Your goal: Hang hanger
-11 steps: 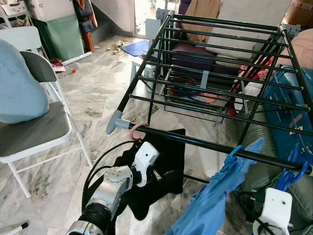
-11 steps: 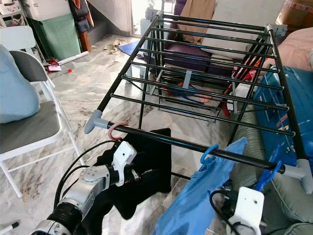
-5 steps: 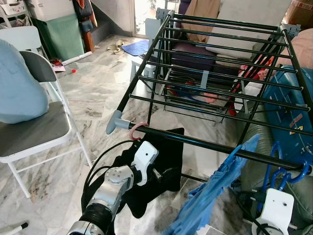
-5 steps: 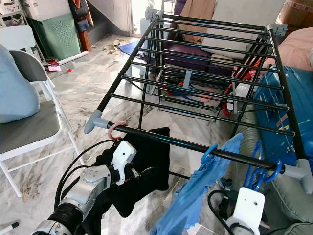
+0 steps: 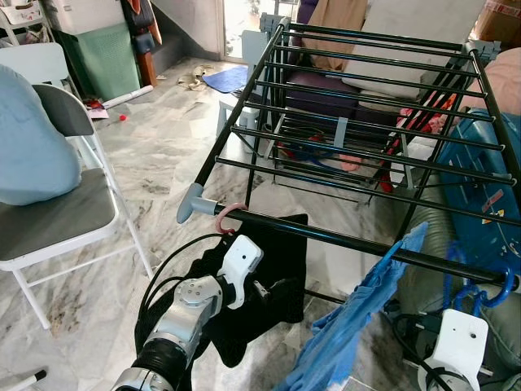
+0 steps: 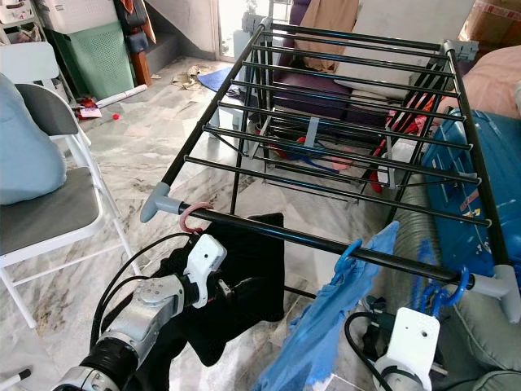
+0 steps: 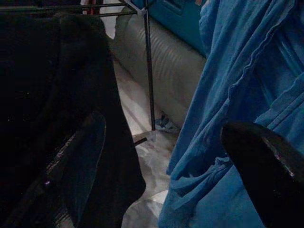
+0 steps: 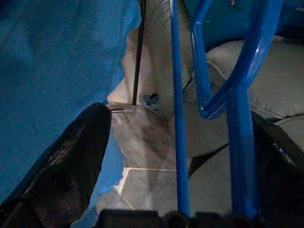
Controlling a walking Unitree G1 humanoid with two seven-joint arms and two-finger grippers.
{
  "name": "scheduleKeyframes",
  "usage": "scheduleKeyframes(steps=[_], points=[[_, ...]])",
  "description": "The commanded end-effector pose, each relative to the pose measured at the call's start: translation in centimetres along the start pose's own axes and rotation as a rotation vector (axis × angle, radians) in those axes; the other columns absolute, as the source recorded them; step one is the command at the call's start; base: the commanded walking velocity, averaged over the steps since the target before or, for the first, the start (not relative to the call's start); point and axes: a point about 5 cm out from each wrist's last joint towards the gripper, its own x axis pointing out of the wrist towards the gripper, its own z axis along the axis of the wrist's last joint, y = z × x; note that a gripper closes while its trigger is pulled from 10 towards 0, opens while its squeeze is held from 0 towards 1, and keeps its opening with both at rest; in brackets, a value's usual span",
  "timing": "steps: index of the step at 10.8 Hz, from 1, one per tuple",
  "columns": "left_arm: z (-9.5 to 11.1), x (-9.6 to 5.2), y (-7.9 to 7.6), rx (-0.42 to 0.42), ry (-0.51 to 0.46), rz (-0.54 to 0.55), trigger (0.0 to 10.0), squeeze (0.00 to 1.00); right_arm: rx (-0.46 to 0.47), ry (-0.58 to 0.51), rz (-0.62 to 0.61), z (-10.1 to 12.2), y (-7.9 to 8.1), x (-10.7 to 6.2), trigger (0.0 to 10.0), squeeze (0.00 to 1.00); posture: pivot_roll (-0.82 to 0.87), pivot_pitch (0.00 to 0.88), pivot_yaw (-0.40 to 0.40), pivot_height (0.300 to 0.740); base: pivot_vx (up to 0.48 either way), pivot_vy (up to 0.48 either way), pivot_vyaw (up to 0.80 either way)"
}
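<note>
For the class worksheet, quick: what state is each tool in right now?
Left tool: open, holding nothing, between the black garment and the blue garment.
Right tool: open, holding nothing; the blue hanger hangs between its fingers.

A grey-veined marble floor [image 5: 155, 167] is seen, on which a white folding chair [image 5: 61, 208] with a grey seat is set beside a green cabinet [image 5: 102, 57], with daylight admitted through a far doorway [image 5: 240, 20].
</note>
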Motion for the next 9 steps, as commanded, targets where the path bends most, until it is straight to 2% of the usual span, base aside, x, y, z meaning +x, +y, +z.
scheduleKeyframes(steps=[1, 9], points=[[0.18, 0.09, 0.09, 0.023, 0.007, 0.001, 10.0, 0.00, -0.008, -0.015, -0.003, 0.28, 0.01, 0.16, 10.0, 1.00, 0.00, 0.000, -0.063, 0.740, 0.000, 0.000, 0.00], [-0.14, 0.06, -0.24, 0.028, 0.011, -0.002, 10.0, 0.00, -0.021, -0.008, 0.006, 0.17, -0.10, 0.27, 10.0, 1.00, -0.01, 0.000, -0.074, 0.740, -0.264, 0.000, 0.00]])
